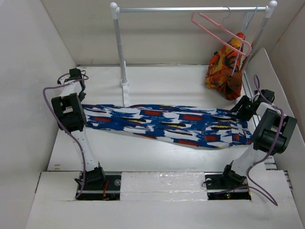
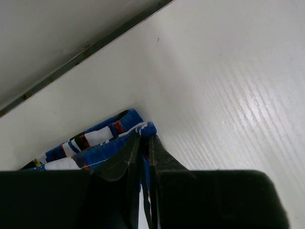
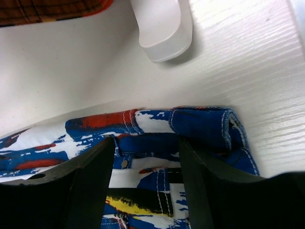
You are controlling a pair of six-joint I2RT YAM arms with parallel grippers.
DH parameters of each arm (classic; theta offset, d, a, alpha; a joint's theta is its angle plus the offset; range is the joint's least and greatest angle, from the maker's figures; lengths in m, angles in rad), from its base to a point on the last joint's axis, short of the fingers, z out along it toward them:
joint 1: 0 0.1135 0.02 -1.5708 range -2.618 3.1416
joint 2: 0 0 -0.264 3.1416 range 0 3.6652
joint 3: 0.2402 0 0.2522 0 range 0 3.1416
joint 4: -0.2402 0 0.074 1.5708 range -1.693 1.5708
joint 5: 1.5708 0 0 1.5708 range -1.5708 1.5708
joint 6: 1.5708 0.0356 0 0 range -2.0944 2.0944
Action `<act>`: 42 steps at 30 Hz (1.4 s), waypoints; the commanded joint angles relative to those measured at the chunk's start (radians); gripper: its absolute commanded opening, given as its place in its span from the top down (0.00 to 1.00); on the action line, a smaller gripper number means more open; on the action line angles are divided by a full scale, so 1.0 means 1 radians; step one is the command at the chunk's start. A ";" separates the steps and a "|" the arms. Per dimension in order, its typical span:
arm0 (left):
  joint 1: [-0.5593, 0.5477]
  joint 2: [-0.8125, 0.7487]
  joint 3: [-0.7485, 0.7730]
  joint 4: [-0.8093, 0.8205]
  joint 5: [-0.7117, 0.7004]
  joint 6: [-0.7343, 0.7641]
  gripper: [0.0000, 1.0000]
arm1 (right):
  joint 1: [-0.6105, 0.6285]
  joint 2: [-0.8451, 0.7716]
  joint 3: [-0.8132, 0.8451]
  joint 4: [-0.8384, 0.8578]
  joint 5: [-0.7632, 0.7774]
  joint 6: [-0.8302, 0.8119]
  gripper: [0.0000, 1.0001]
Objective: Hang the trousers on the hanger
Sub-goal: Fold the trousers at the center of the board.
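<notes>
The trousers [image 1: 167, 125] lay stretched across the counter [image 1: 143, 157] from nine to three o'clock; the hanger [image 1: 224, 32] hung at one. The left jaws pinched the hem edge thinly; the right jaws stood spread over the waistband. A lift might pull that hem free.

Spread jaws hang over the trousers [image 3: 200, 126], near the white rack foot [image 3: 162, 28].

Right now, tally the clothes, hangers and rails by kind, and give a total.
Clothes: 2, the trousers and the orange-red garment
Hangers: 2, the pink hanger and the pale hanger
Rails: 1, the rail
Total: 5
</notes>
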 commanded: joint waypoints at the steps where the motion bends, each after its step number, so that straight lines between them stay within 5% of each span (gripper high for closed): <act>1: 0.027 -0.023 0.007 0.070 -0.058 0.019 0.94 | -0.037 -0.061 0.057 0.013 0.058 -0.049 0.37; 5: 0.036 -0.054 -0.019 0.058 0.013 -0.010 0.53 | -0.026 -0.162 0.051 -0.026 0.017 -0.064 0.35; 11: -0.010 -0.378 -0.233 0.221 0.149 -0.070 0.41 | -0.038 -0.412 -0.111 -0.073 0.055 -0.070 0.35; 16: -0.276 -0.641 -0.512 0.350 0.262 -0.088 0.49 | -0.133 -0.645 -0.307 -0.107 0.153 0.031 0.35; 21: -0.614 -0.728 -0.713 0.421 0.395 -0.137 0.67 | -0.330 -0.684 -0.482 -0.100 0.038 0.050 0.34; 26: -0.662 -0.754 -0.953 0.557 0.562 -0.180 0.92 | -0.399 -0.627 -0.496 -0.080 -0.054 0.080 0.30; 42: -0.539 -0.715 -1.076 0.536 0.613 -0.202 0.96 | -0.399 -0.561 -0.621 0.091 -0.028 0.227 0.27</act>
